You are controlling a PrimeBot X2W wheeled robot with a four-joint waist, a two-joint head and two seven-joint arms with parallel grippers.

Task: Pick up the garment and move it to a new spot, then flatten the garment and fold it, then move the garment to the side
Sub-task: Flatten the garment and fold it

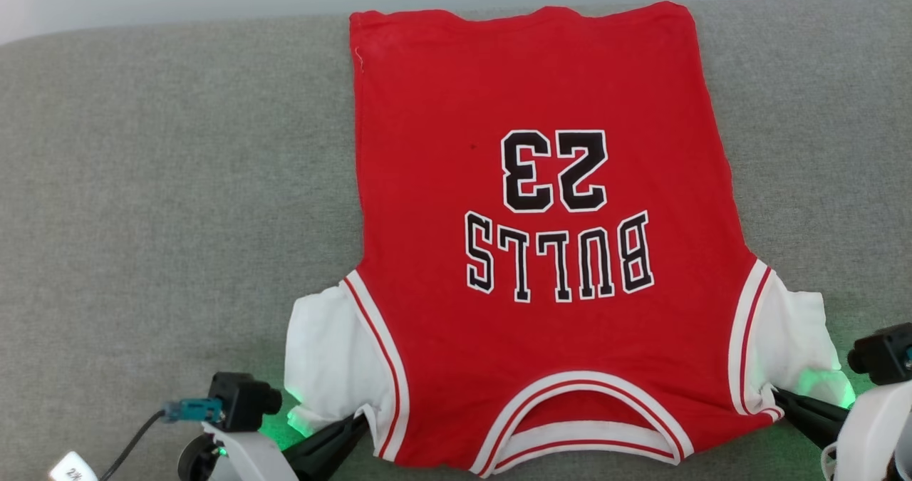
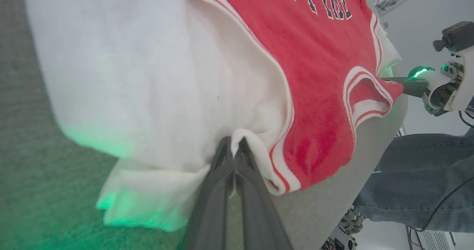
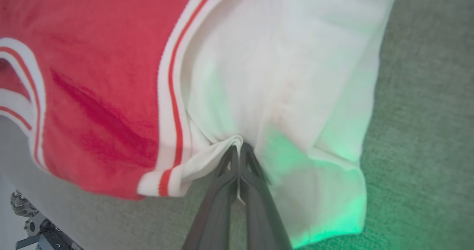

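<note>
Obs: garment [image 1: 534, 253] lies flat, print side up, on grey fabric surface [image 1: 142, 217], centre-right in head view. Neck opening [image 1: 584, 424] at near edge twd robot, hem at far edge; "23" and "BULLS" read upside down. White sleeves [image 1: 324, 353] spread out at both near corners. L side: left gripper [image 1: 360, 424] fingers pressed together, pinching a fold of white cloth just beside the striped trim at the shoulder. R side: right gripper [image 1: 776, 395] likewise clamped on a cloth fold at the opp. shoulder, beside the trim. Green glow on both sleeves near the wrists. Person's leg in jeans [image 2: 418, 176] beyond surface edge, left wrist view
</note>
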